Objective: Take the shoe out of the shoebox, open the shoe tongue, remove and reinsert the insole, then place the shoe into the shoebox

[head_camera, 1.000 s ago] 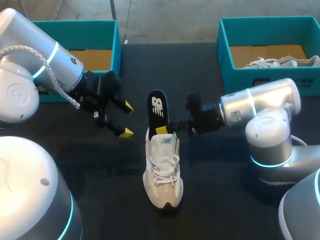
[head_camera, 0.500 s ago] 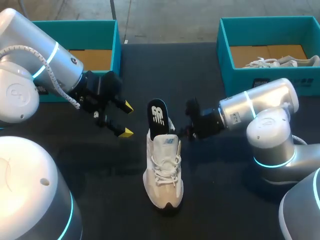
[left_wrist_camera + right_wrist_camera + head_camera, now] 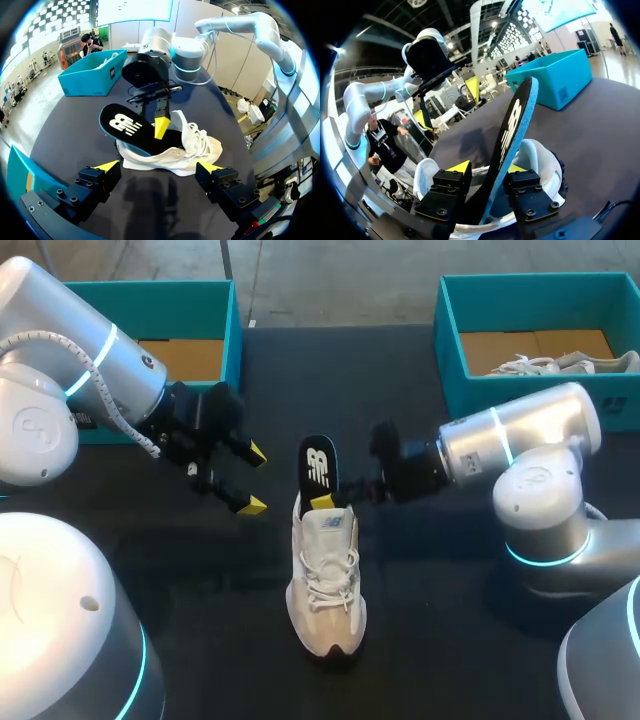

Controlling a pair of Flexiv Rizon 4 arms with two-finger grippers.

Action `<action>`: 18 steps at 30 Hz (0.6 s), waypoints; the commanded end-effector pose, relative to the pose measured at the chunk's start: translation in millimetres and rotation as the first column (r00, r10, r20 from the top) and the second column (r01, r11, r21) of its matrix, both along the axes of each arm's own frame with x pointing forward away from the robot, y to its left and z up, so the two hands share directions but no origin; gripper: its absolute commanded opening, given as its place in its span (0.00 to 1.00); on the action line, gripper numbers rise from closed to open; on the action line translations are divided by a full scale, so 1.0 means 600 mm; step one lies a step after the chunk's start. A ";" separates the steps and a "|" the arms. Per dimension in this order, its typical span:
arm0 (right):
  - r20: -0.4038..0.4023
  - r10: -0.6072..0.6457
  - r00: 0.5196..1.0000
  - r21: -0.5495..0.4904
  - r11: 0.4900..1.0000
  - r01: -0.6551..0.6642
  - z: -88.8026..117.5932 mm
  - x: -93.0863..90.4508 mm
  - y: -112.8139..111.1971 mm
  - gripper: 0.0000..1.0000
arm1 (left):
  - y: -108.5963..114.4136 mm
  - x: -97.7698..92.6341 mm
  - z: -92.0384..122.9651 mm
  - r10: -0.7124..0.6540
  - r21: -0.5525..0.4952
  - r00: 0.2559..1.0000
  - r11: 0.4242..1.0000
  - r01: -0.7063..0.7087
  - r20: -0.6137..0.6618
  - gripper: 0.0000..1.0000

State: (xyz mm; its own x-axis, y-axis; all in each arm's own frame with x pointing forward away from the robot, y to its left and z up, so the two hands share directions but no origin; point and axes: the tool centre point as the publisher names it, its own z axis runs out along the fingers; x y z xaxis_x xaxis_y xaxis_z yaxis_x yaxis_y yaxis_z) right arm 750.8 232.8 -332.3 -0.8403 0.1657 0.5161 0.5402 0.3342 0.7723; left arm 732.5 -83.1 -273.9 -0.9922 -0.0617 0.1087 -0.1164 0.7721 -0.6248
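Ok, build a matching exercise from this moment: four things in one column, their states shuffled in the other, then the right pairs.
Column one:
1. insole
2. shoe
3. left end effector
4. right shoebox

Column two:
A. open, holding nothing, apart from the shoe
B. stands on the table, laces up
C. holds other white shoes
D. sticks up out of the shoe's opening, between the right end effector's part-open fingers

Pairs: 1-D, 2-B, 3-A, 4-C.
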 end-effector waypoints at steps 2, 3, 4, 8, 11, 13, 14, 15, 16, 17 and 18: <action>-0.002 0.005 1.000 -0.002 1.000 -0.005 -0.005 0.015 0.009 0.08 | 0.001 -0.001 0.000 0.001 0.003 1.000 1.000 -0.001 0.000 1.00; -0.005 0.005 1.000 -0.002 1.000 -0.005 -0.006 0.016 0.010 0.00 | 0.001 -0.001 0.000 0.001 0.003 1.000 1.000 -0.001 0.000 1.00; -0.011 0.009 1.000 -0.002 1.000 -0.009 -0.008 0.016 0.010 0.00 | 0.001 -0.001 0.000 0.001 0.003 1.000 1.000 -0.001 0.000 1.00; -0.033 0.018 0.999 -0.013 1.000 -0.018 -0.017 0.005 0.009 0.00 | 0.001 -0.001 0.000 0.001 0.003 1.000 1.000 -0.001 0.000 1.00; -0.055 0.017 0.998 -0.020 1.000 -0.018 -0.025 -0.007 0.003 0.00 | 0.001 -0.001 0.000 0.001 0.003 1.000 1.000 -0.001 0.000 1.00; -0.073 0.021 0.997 -0.026 0.999 -0.023 -0.033 -0.016 0.002 0.00 | 0.001 -0.001 0.000 0.001 0.003 1.000 1.000 -0.001 0.000 1.00; -0.079 0.021 0.997 -0.029 0.999 -0.023 -0.037 -0.020 0.002 0.00 | 0.001 -0.001 0.000 0.001 0.003 1.000 1.000 -0.001 0.000 1.00; -0.084 0.022 0.996 -0.030 0.999 -0.024 -0.040 -0.023 0.002 0.00 | 0.001 -0.001 0.000 0.001 0.003 1.000 1.000 -0.001 0.000 1.00; -0.089 0.022 0.996 -0.031 0.999 -0.025 -0.043 -0.026 0.002 0.00 | 0.001 -0.001 0.000 0.001 0.003 1.000 1.000 -0.001 0.000 1.00; -0.094 0.022 0.995 -0.033 0.999 -0.025 -0.046 -0.029 0.001 0.00 | 0.001 -0.001 0.000 0.001 0.003 1.000 1.000 -0.001 0.000 1.00; -0.097 0.021 0.995 -0.033 0.999 -0.024 -0.048 -0.032 0.001 0.00 | 0.001 -0.001 0.000 0.001 0.003 1.000 1.000 -0.001 0.000 1.00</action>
State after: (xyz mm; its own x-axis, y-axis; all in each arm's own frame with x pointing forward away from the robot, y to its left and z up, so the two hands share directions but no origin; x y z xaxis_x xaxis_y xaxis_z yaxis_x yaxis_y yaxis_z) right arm 735.7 232.4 -358.3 -0.7915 0.1593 0.5900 0.6015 0.3740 0.7059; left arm 732.6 -83.2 -273.9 -0.9922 -0.0617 0.1087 -0.1164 0.7720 -0.6248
